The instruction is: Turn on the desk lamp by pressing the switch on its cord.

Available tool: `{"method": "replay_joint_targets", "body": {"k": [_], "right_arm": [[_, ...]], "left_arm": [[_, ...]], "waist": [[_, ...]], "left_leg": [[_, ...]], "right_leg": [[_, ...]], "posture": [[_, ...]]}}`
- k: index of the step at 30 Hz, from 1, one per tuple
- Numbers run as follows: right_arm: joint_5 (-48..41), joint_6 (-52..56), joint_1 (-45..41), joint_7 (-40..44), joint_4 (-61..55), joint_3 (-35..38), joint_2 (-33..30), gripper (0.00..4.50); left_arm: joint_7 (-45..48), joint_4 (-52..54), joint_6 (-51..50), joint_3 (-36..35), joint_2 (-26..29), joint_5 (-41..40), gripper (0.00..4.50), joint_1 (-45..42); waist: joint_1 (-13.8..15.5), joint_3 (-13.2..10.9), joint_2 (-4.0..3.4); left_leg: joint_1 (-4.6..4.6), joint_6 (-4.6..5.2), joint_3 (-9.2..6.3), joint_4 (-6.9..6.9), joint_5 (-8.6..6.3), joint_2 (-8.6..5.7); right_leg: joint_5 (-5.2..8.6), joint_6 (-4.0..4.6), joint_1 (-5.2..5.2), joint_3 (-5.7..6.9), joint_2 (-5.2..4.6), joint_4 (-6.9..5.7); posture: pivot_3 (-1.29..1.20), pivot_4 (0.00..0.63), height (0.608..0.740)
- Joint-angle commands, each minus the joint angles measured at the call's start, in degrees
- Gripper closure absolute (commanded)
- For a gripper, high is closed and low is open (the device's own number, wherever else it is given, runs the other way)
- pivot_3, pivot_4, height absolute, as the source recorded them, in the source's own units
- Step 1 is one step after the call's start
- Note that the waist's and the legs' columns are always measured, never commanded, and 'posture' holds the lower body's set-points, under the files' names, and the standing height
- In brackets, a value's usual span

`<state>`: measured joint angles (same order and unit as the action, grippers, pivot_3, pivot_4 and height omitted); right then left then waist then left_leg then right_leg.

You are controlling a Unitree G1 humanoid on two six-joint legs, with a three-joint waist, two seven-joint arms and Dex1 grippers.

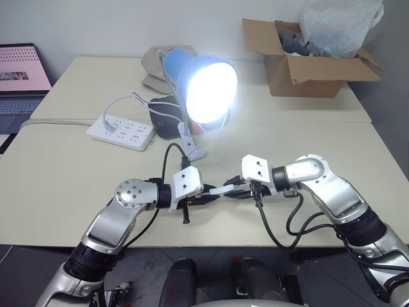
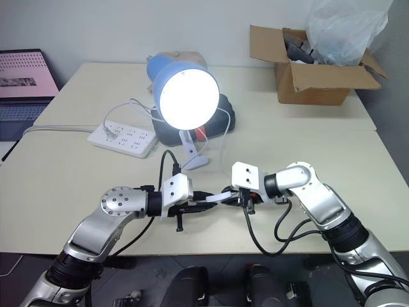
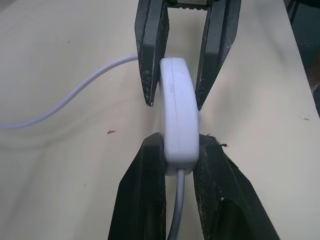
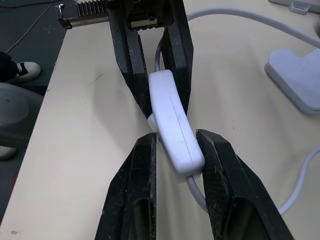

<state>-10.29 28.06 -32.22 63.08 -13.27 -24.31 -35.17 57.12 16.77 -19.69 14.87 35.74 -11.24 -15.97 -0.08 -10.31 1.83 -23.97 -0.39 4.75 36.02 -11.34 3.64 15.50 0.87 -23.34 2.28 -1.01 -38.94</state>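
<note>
Left gripper (image 3: pixel 177 155): matte black fingers, scuffed along the edges, clamped on the near end of the switch; held a little above the table's front half.
Right gripper (image 4: pixel 175 150): same black fingers, clamped on the opposite end of the switch, tips facing the left gripper's.
Switch (image 1: pixel 222 190): small white oblong of smooth plastic, rounded corners, faint seam along its length; pinched between both grippers at front centre.
Cord (image 3: pixel 75 92): thin white flexible wire, left each end of the switch, curved over the table.
Table (image 1: pixel 64 179): pale cream, smooth matte top, a few small specks.
Desk lamp (image 2: pixel 185 96): lit; blue cone shade, round white bulb glaring, thin gooseneck, white clip base just behind the grippers.
Power strip (image 1: pixel 121 131): wide white plastic, multi-socket, left of the lamp.
Cardboard box (image 1: pixel 307 57): brown, flaps open, crinkled clear plastic bag inside, far right.
Laptop (image 1: pixel 22 80): far left, screen pinkish.
</note>
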Motion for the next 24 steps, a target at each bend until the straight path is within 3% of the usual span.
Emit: {"method": "replay_joint_targets", "body": {"k": [1, 3, 5, 9, 14, 19, 24], "right_arm": [[-2.02, -0.21, -0.72, -0.25, -2.18, 2.57, 1.25, 3.64], [-2.89, 0.0, -0.65, 0.01, -2.44, 3.37, 1.57, 3.64], [-3.84, 0.86, -0.73, 0.63, -2.9, 4.08, 1.59, 2.95], [-4.2, 1.0, -0.9, 1.15, -3.61, 4.65, 0.94, 2.02], [-5.46, 1.91, -1.03, 1.09, -6.17, 7.2, -1.52, 1.08], [-5.56, 3.09, 3.49, -0.07, -10.56, 11.59, -7.09, 0.0], [-4.3, 5.08, 11.91, -5.15, -14.81, 17.17, -11.29, 0.0]], "left_arm": [[-0.78, 2.22, 0.59, -0.11, -0.94, -0.41, 4.08, -0.55], [-0.86, 2.19, 0.58, -0.06, -1.0, -0.3, 4.08, -0.59], [-0.79, 2.02, 0.68, -0.08, -0.93, -0.2, 4.08, -0.67], [-0.61, 1.36, 1.17, 0.11, -0.9, 0.32, 4.08, -1.12], [-1.98, -1.79, 3.35, 1.45, -1.67, 3.6, 4.08, -2.98], [-8.14, -10.44, 6.04, 3.68, -5.95, 10.09, 4.08, -7.03], [-11.76, -20.13, 10.34, 5.16, -10.49, 13.92, 4.08, -11.44]], "waist": [[-0.01, 0.0, 0.0], [0.0, 0.0, 0.0], [-0.01, 0.0, 0.0], [0.0, 0.0, 0.0], [0.02, 0.0, 0.0], [0.26, 0.02, 0.02], [1.18, 0.03, 0.07]], "left_leg": [[0.0, 0.0, 0.0, 0.0, 0.0, 0.0], [0.0, 0.0, 0.0, 0.0, 0.0, 0.0], [0.0, 0.0, 0.0, 0.0, 0.0, 0.0], [0.0, 0.0, 0.0, 0.0, 0.0, 0.0], [0.0, 0.0, 0.0, 0.01, 0.0, -0.01], [-0.01, 0.0, -0.01, 0.02, 0.0, -0.02], [-0.06, 0.0, 0.02, 0.03, 0.0, -0.05]], "right_leg": [[0.0, 0.0, 0.0, 0.0, 0.0, 0.0], [0.0, 0.0, 0.0, 0.0, 0.0, 0.0], [0.0, 0.0, 0.0, 0.0, 0.0, 0.0], [0.0, 0.0, 0.0, 0.0, 0.0, -0.01], [0.0, 0.0, 0.0, 0.0, 0.0, -0.01], [0.0, 0.0, 0.01, 0.01, -0.01, 0.0], [0.0, -0.01, 0.02, 0.0, -0.03, 0.07]], "posture": [[0.0, 0.15, 0.74], [0.0, 0.15, 0.74], [0.0, 0.15, 0.74], [0.0, 0.15, 0.74], [0.0, 0.15, 0.74], [0.0, 0.15, 0.74], [0.0, 0.15, 0.74]]}}
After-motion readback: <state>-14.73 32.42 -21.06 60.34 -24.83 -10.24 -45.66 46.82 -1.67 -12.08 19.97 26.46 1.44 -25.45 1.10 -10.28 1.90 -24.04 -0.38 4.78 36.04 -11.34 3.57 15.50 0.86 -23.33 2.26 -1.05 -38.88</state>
